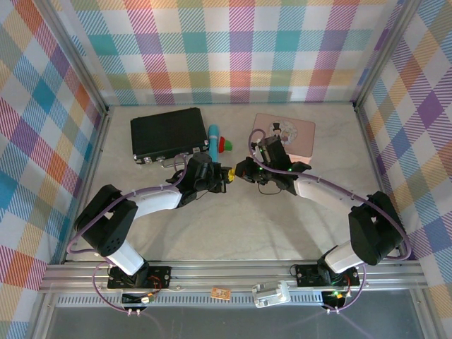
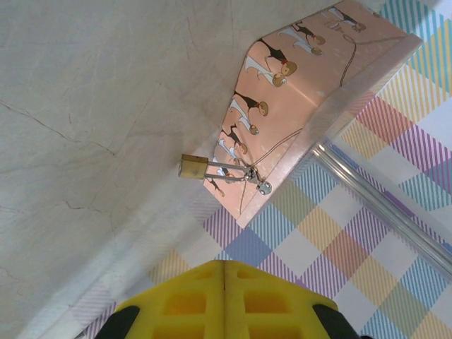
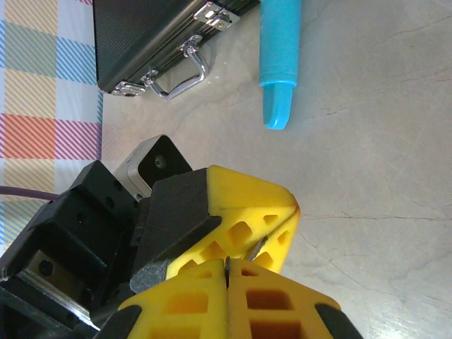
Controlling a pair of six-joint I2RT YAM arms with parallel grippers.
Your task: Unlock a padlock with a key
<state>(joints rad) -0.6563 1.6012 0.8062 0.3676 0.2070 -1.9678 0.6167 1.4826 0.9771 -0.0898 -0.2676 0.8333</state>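
The left gripper (image 2: 225,272) and right gripper (image 3: 227,272) each have fingers pressed together; the key (image 3: 256,248) shows between them, its holder unclear. The padlock (image 2: 192,167) hangs from the tin's clasp.

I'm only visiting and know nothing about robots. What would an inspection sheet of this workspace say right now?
Surface: pale marbled table.
Job's things: padlock on the pink tin's clasp, apart from both grippers; a thin silvery sliver, probably the key, between the gripper tips.
Clutter: black case, blue pen and pink tin at the back.
Grippers: left gripper and right gripper both shut, tip to tip; which holds the key, cannot tell.
Cables: purple cables along both arms.
Surroundings: plaid walls; metal rail at the near edge.
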